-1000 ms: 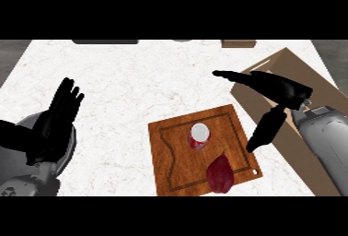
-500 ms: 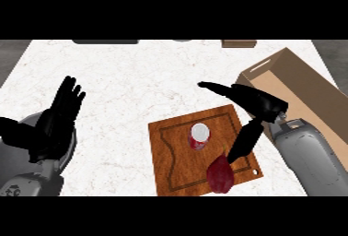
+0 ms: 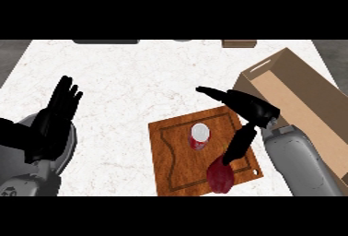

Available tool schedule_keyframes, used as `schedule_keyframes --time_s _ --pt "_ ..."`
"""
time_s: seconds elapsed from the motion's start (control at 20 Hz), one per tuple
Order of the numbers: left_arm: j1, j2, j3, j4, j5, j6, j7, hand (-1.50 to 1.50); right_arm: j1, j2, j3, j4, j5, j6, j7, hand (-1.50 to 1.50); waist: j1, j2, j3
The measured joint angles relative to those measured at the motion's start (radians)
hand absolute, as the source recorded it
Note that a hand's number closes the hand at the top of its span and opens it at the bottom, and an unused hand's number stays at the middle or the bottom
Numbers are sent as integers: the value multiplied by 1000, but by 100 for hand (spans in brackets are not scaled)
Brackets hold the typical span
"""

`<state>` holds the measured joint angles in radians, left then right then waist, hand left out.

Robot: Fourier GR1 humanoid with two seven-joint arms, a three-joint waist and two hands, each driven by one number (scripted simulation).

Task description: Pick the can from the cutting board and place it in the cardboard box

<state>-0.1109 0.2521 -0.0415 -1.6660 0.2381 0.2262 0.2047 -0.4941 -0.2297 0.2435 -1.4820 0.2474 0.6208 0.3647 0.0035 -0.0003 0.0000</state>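
A red can (image 3: 199, 136) with a silver top stands upright on the wooden cutting board (image 3: 178, 161), near its middle. My right hand (image 3: 248, 110) hovers open just right of the can, fingers spread out to the left above it and thumb hanging down along the board's right side; it does not hold the can. The cardboard box (image 3: 297, 97) lies open at the right, beyond the hand. My left hand (image 3: 54, 117) rests open at the left edge, fingers up.
A dark red object (image 3: 219, 176) lies on the board's near right corner, just under my right thumb. Dark and brown objects (image 3: 239, 44) line the counter's far edge. The white marbled counter (image 3: 129, 83) spreads between the hands.
My right hand has moved left and toward the can, off the box's side and over the board's right part. The left hand has barely shifted. The can stands where it was.
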Motion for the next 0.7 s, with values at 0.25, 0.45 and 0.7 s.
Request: schedule_keyframes --time_s 0.25,0.45,0.7 --pt "-14 -27 22 53 -13 -32 -32 0 12 40 3 22 56 5 -20 -150 -1 0 0" --pt "1 -43 22 18 -31 -30 -10 0 2 61 5 65 120 -12 -45 -150 1 0 0" --pt "-1 -57 36 -2 -49 -40 14 0 5 87 4 99 188 -20 -73 -150 0 0 0"
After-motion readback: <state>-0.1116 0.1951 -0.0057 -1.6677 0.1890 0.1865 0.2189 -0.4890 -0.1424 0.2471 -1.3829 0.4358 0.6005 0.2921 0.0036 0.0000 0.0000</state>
